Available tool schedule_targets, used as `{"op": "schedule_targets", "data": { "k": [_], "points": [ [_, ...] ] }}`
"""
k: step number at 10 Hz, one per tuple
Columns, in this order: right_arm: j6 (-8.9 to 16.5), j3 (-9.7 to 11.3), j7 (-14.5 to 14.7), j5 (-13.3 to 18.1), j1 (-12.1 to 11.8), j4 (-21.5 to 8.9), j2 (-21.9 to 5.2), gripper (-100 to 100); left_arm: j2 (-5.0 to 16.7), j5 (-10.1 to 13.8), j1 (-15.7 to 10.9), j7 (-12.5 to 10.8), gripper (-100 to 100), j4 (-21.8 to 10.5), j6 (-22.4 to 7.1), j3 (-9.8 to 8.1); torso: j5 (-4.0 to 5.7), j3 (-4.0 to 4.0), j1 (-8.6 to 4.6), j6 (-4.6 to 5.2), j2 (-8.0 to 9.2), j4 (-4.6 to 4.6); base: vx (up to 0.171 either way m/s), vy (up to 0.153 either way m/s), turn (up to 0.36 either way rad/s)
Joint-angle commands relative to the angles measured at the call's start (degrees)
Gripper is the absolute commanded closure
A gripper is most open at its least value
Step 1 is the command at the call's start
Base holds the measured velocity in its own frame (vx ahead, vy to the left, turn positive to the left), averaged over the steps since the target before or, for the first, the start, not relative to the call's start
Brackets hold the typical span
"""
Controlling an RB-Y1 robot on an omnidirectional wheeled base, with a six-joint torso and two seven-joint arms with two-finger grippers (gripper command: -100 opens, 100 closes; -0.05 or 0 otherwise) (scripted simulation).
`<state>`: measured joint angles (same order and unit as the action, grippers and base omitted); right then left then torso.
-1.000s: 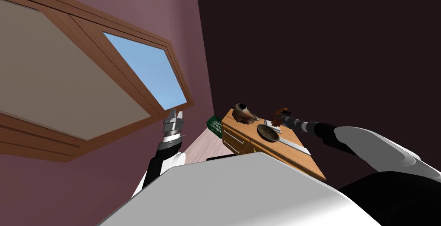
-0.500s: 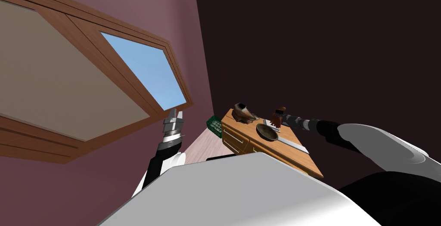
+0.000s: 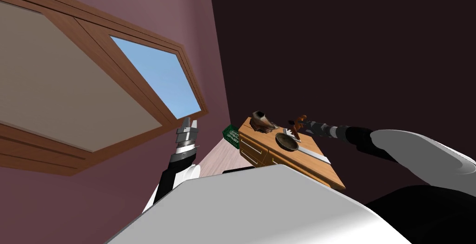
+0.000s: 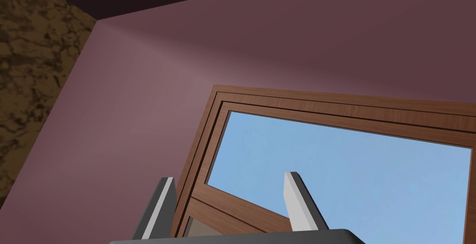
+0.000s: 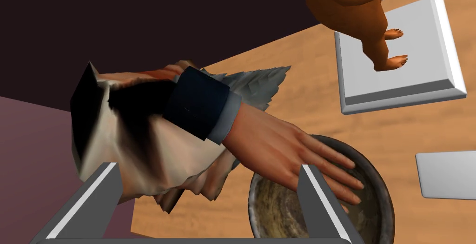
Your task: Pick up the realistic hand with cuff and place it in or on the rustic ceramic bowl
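right claw [image 5: 207, 166]: blades spread wide, released, gripping nothing.
hand with cuff [image 5: 274, 143]: between the blades, fingertips by one blade, over the bowl [image 5: 379, 194] rim; maybe brushing that blade, hard to tell.
left claw [image 4: 228, 177]: blades apart, idle, raised at my left.
step: letting go; draw the claw straight back, clear of the crumpled lump [image 5: 125, 134] behind the cuff.

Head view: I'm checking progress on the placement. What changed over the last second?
The right gripper moved left toward the brown bowl with the hand with cuff, whose fingertips now hang over the bowl. The gripper's fingers stand open. The left gripper, bowl and desk stayed put.
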<state>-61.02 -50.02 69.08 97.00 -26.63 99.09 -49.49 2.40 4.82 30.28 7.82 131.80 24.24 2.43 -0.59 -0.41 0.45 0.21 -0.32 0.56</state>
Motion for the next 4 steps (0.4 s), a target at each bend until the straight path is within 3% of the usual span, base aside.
{"op": "schedule_targets", "data": {
  "k": [1, 4],
  "points": [
    [0.00, 0.00, 0.00, 0.00, 0.00, 0.00, 0.00, 0, 0.00, 0.00, 0.00, 0.00, 0, 0.00, 0.00, 0.00, 0.00, 0.00, 0.00, 0.00, 0.00, 0.00, 0.000, 0.000, 0.000],
    [0.00, 0.00, 0.00, 0.00, 0.00, 0.00, 0.00, 0, 0.00, 0.00, 0.00, 0.00, 0, 0.00, 0.00, 0.00, 0.00, -0.01, 0.00, 0.00, -0.01, 0.00, 0.000, 0.000, 0.000]
  ]
}}
